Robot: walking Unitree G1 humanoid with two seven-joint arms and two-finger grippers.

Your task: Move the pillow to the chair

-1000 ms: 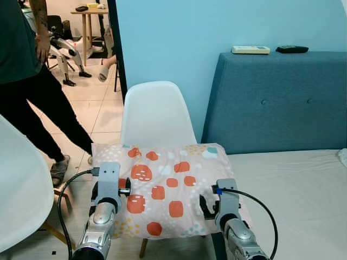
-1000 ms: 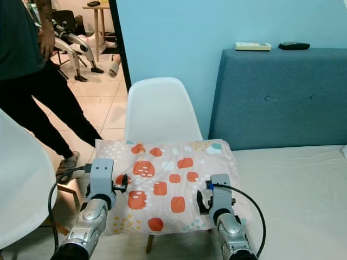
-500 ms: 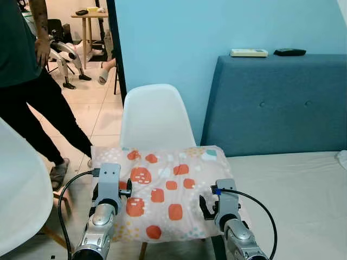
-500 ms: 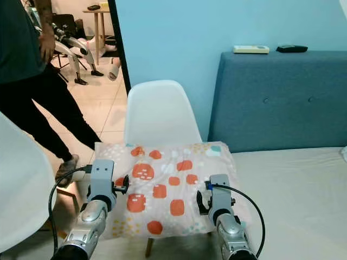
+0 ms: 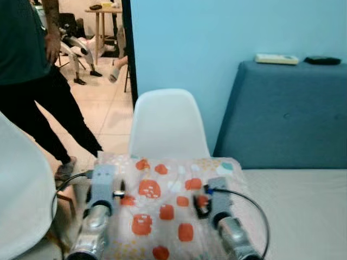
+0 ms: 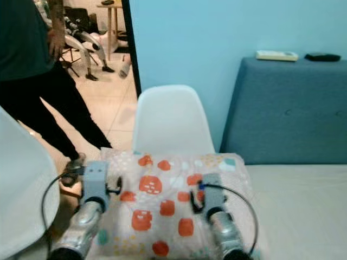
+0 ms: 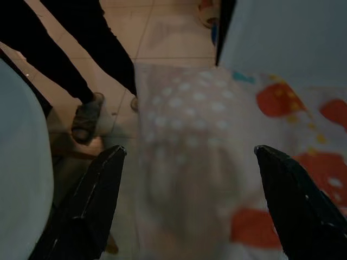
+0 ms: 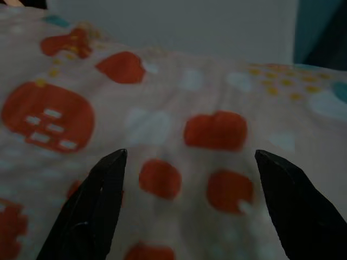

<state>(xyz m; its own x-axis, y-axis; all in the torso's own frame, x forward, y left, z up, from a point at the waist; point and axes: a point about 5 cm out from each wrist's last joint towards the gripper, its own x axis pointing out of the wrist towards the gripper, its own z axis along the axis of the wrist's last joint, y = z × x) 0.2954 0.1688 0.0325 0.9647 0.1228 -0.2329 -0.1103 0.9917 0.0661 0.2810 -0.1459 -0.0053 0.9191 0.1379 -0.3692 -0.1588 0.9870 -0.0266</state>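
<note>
A pink pillow (image 5: pixel 168 200) with orange blocks and white dots lies flat over the seat of a white chair (image 5: pixel 168 124), its backrest rising behind it. My left gripper (image 5: pixel 122 194) is at the pillow's left edge, and in the left wrist view its open gripper (image 7: pixel 190 154) straddles the pillow's dotted corner (image 7: pixel 206 135) with floor beyond. My right gripper (image 5: pixel 199 203) is over the pillow's right half; in the right wrist view the gripper (image 8: pixel 190 157) stands open just above the cloth (image 8: pixel 162 108). Neither pair of fingers pinches the fabric.
A person (image 5: pixel 27 81) in dark clothes stands at the left on the tiled floor. A second white chair (image 5: pixel 19 200) is close at my left. A bed (image 5: pixel 303 206) with a blue headboard (image 5: pixel 287 114) carrying two remotes (image 5: pixel 276 58) lies to the right.
The whole picture has shifted right and blurred, so the camera has moved. My right gripper now sits further in over the pillow. The pillow stays on the seat.
</note>
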